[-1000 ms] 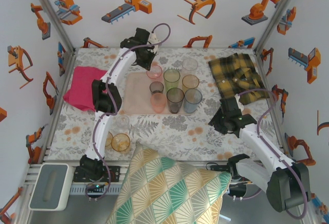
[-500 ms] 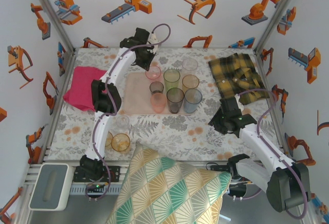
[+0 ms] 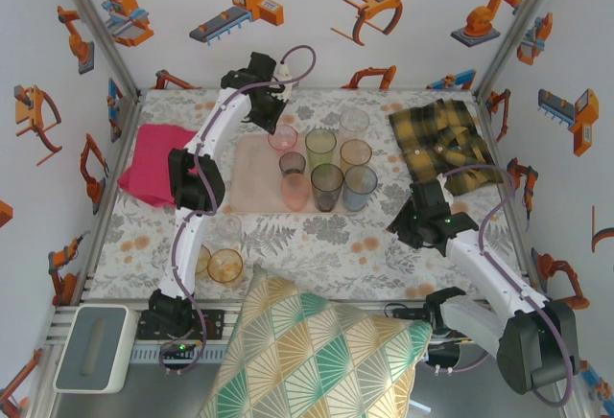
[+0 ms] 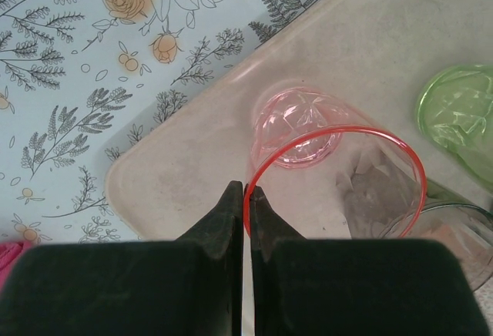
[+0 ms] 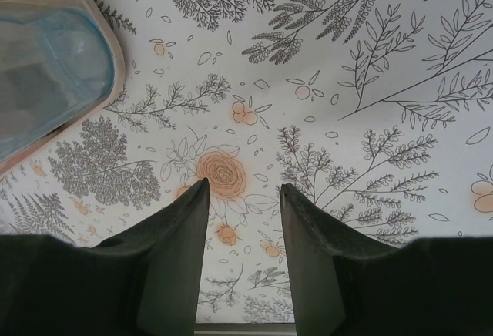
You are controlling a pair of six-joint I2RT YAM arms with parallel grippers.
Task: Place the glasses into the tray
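floral tablecloth (image 4: 77,82), left gripper (image 4: 246,193) clamped on pink glass (image 4: 296,128) rim at tray (image 4: 177,174) corner, right gripper (image 5: 243,186) half open, empty

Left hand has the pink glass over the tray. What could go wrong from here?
The left hand pinches only the thin rim of the pink glass, so it may slip or tip on release. The smoky glass and green glass stand close by on the tray; a swing could knock them.
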